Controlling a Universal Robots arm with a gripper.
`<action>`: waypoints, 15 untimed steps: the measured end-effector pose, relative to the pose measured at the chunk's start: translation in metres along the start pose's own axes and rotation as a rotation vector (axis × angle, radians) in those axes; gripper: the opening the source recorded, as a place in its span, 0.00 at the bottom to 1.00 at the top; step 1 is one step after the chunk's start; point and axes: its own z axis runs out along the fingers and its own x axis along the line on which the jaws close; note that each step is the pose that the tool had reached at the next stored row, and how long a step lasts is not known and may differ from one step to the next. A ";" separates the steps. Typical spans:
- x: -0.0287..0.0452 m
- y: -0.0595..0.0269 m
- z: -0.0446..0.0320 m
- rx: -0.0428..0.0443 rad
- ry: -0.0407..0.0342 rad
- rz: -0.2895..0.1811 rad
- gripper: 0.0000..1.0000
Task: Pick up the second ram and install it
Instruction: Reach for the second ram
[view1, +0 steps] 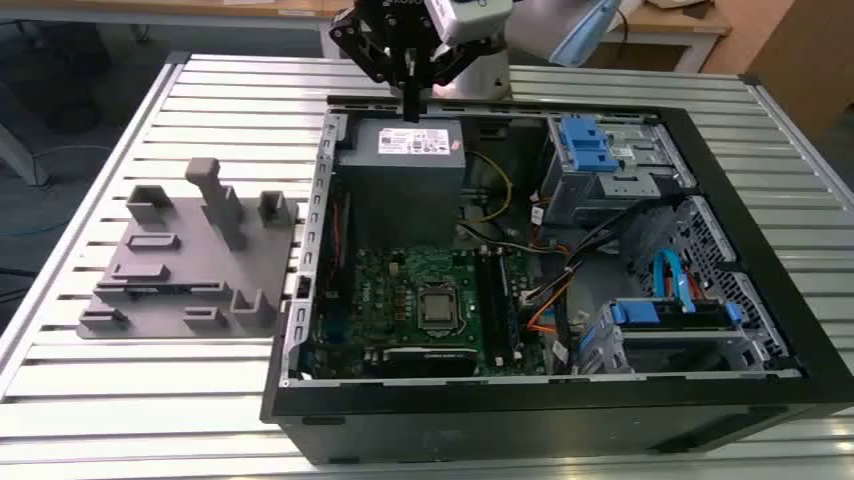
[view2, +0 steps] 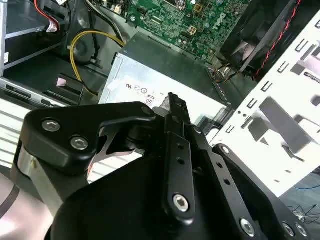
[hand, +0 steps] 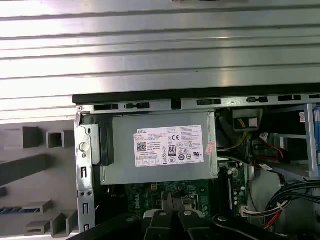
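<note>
Claw (view1: 411, 85) hung above the far edge of the open computer case (view1: 534, 415). It was shut and empty. The closed fingers pointed straight down as a thin dark strip. In the exterior view its lower end sat just short of the pale label (view1: 418, 142) on the grey power supply (view1: 400, 165).

In the second wrist view the claw (view2: 172, 120) showed both black fingers (view2: 178, 150) pressed together. Nothing poked out beyond them, and the power supply (view2: 165, 65) was below. In the first wrist view the claw (hand: 170, 215) pointed toward the same supply (hand: 160, 147), and no ram showed between the fingers.

Inside the case, the green motherboard (view1: 414, 290) lay in front of the supply, with the silver processor socket (view1: 438, 308) near its middle. A yellow cable (view1: 497, 190) looped beside the supply. Two blue drive caddies occupied the exterior view's right: one (view1: 587, 145) at the far corner, one (view1: 661, 310) nearer the front.

The case lay on its side on a slatted metal surface (view1: 160, 400). A grey plastic fixture block (view1: 187, 260) sat just beside the case on the exterior view's left, well apart from the claw.
</note>
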 end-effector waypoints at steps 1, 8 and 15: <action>0.0000 0.0000 0.0000 0.0000 0.0000 0.000 0.11; 0.0084 -0.0007 -0.0003 0.0000 -0.0001 0.000 0.11; 0.0340 -0.0026 -0.0009 0.0000 -0.0002 0.000 0.11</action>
